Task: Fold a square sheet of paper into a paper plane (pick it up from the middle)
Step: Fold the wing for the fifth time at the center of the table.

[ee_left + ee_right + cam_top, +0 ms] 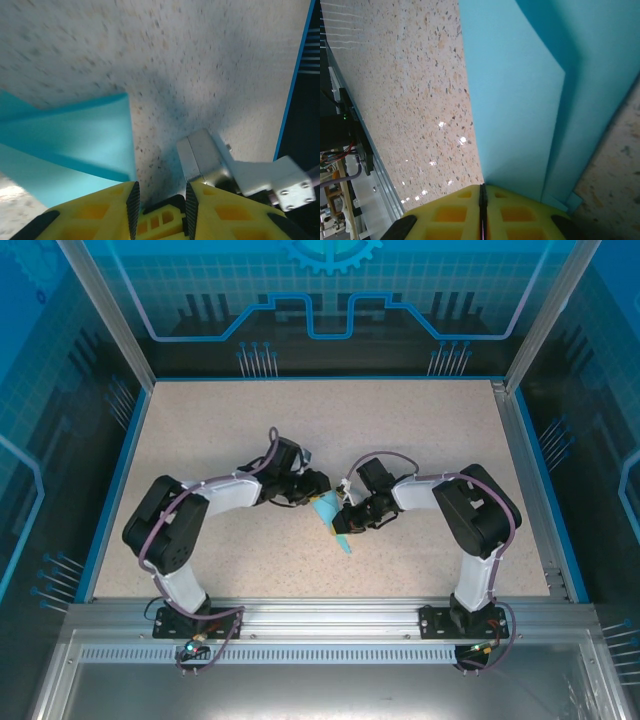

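The square sheet of paper (328, 512) is light blue and folded into a narrow pointed shape, lying mid-table between both arms. My right gripper (345, 517) is shut on its edge. In the right wrist view the yellow jaws (482, 186) meet in a thin line where the paper's (520, 100) layered folds run under them. My left gripper (318, 486) stands just behind the paper. In the left wrist view its fingers (160, 192) are apart with part of the right gripper showing between them, and the paper (75, 140) reaches the left pad (132, 202).
The speckled beige table (220, 430) has a blue rim and a metal rail along the near edge. Glass enclosure walls stand on three sides. A grey-white part of the right arm (202, 157) sits close in front of my left fingers.
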### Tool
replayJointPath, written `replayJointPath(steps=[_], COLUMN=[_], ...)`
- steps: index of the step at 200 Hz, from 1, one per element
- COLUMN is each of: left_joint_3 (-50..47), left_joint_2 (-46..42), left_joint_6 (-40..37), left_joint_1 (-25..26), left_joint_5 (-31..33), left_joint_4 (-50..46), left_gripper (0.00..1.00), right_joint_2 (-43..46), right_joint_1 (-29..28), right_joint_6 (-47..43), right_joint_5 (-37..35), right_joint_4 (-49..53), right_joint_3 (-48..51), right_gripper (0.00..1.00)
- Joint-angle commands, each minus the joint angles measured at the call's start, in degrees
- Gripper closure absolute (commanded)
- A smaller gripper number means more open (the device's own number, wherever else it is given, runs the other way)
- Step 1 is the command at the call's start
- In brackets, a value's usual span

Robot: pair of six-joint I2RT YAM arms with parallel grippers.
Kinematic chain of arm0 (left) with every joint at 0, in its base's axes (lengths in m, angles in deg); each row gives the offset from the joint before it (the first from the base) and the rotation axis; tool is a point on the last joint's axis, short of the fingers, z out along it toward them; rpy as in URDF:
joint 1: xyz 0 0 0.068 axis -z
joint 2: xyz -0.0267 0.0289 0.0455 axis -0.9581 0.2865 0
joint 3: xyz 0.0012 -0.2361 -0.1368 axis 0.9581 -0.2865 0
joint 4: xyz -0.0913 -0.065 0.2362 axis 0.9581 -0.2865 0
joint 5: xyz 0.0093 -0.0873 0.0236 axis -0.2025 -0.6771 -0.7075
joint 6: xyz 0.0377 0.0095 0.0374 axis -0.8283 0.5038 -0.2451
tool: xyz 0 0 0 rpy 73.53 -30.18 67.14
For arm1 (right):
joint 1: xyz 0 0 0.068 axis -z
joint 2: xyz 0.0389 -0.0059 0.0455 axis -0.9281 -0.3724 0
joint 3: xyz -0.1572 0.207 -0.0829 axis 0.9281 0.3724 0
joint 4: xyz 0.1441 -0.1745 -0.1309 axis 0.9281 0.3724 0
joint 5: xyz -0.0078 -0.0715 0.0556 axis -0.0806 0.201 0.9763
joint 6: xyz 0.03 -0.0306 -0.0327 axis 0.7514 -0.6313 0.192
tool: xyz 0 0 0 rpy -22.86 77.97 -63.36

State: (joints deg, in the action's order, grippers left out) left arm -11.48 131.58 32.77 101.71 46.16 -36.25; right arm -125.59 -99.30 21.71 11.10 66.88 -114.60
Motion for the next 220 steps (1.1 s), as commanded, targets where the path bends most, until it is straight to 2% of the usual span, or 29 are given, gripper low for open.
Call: replayJointPath(steps=[1,84,134,170,220], left_joint_3=[-1.34,-0.79,-1.00,-0.83,-0.64], left_joint_2=[3.09,8.37,8.72,8.60,9.27], left_joint_6=[1.99,0.68,0.95,0.92,1.07], left_joint_1=[-0.12,-0.17,-0.45,-0.44,-0.43], left_joint_5=[-2.56,1.12,1.45,1.71,1.57], left_joint_4=[2.91,-0.83,-1.64,-1.93,-1.85], left_gripper=[0.66,0.68,0.69,0.69,0.69], right_joint_2=[-2.71,2.04,5.24,3.87,-1.43], right_joint_1=[1.14,0.89,-2.04,-2.43,-2.33], right_joint_6=[0.55,1.92,5.05,7.61,8.20], right_joint_5=[-6.38,-5.75,-5.85,-8.78,-9.41], right_joint_4=[3.41,5.43,4.57,2.32,1.03], right_joint_3=[3.01,1.22,-3.60,-4.43,-2.74], right_gripper=[0.90,0.86,0.83,0.82,0.81])
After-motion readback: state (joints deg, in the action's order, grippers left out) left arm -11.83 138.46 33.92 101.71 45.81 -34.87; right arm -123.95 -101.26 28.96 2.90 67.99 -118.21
